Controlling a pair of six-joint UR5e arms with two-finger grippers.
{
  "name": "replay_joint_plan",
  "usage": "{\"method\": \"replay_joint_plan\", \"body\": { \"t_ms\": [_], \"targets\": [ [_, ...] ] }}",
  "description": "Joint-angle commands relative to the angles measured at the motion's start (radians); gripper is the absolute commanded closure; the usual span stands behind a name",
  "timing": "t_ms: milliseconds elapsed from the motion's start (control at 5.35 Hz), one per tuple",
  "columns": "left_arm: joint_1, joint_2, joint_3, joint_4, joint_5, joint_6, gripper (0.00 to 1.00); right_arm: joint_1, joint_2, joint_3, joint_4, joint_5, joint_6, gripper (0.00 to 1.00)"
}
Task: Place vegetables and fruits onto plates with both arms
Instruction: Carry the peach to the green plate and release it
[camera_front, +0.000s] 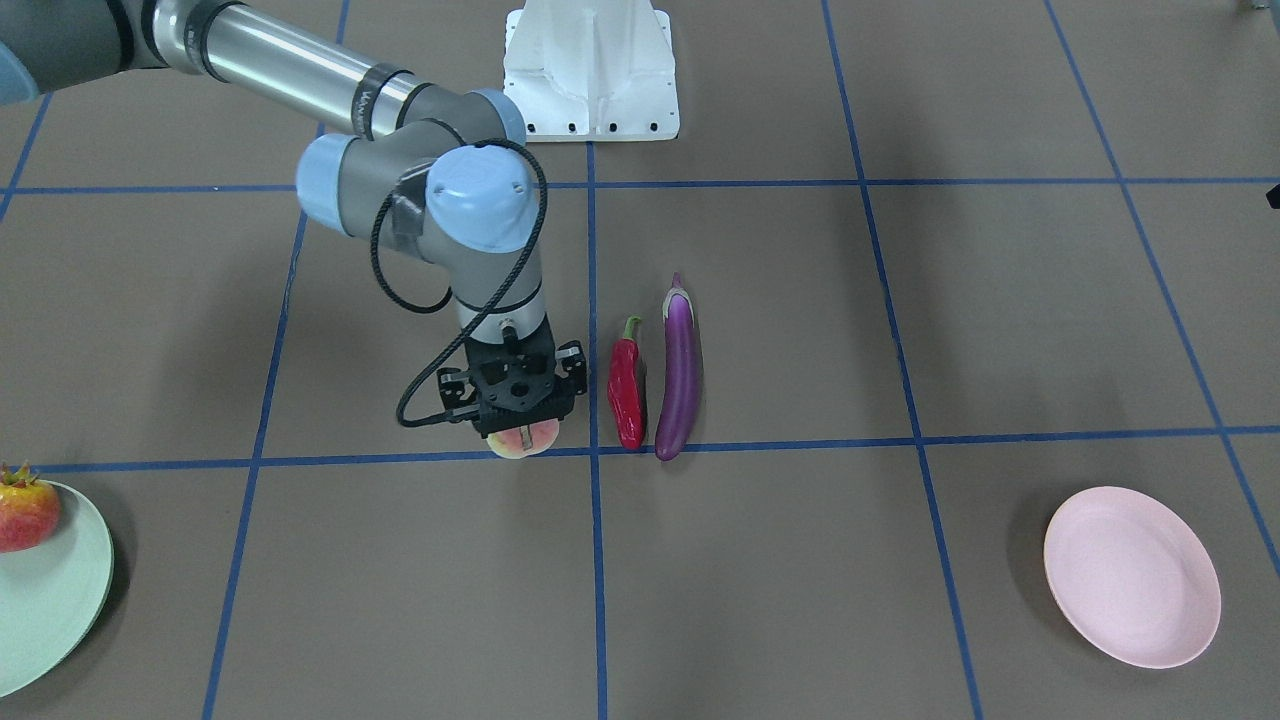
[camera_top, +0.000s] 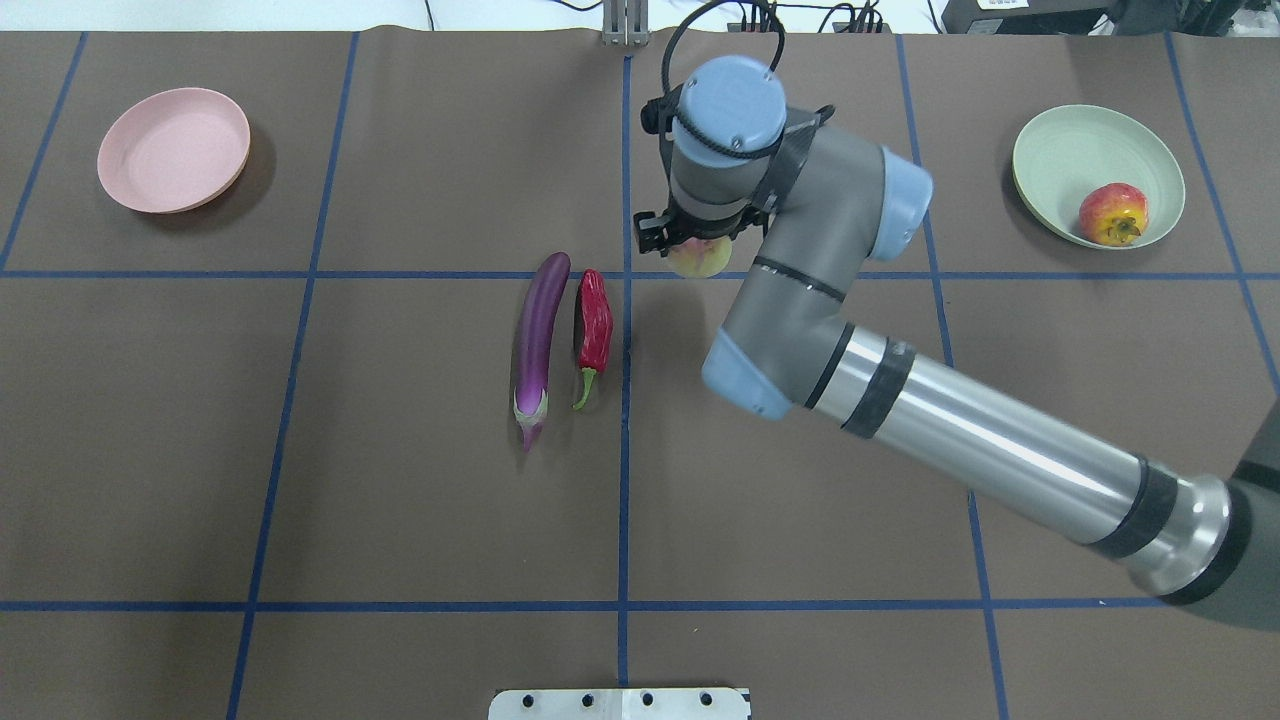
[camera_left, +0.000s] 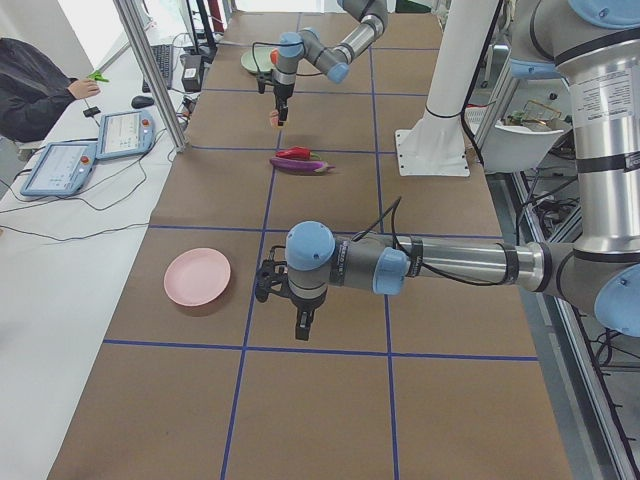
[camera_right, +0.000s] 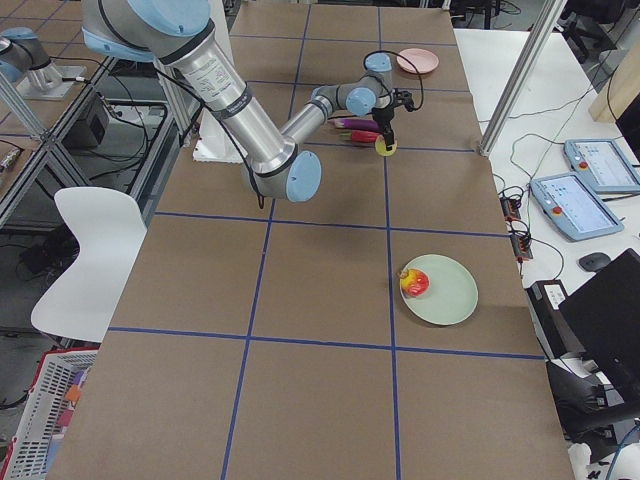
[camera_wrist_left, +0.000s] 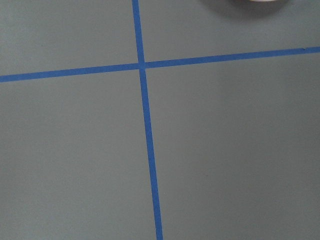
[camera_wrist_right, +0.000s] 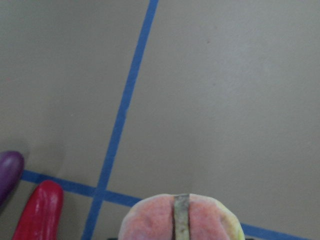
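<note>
My right gripper is shut on the round yellow-pink peach, just above the table by a blue tape crossing. The peach fills the bottom of the right wrist view. The red chili pepper and the long purple eggplant lie side by side on the table next to it. The pomegranate sits on the mint green plate. The pink plate holds nothing. My left gripper hangs above the table near the pink plate; I cannot tell whether it is open or shut.
The white base block stands at the robot's edge of the table. Blue tape lines divide the brown table into squares. Operator tablets and cables lie beyond the table's far side.
</note>
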Motion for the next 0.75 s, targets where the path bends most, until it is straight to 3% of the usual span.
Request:
{"method": "replay_joint_plan", "body": {
  "t_ms": [0,374,561],
  "targets": [
    [0.001,-0.003,-0.004,-0.003,-0.002,0.002,0.00,0.243,-0.137,-0.062,0.104,0.188,-0.302,1.00],
    [0.001,-0.015,-0.004,-0.004,-0.002,-0.002,0.00,0.462,-0.224,-0.305,0.232,0.261,-0.664,1.00],
    [0.001,-0.015,-0.004,-0.004,-0.002,0.000,0.00,0.492,-0.244,-0.335,0.232,0.258,-0.685,1.00]
  ]
}}
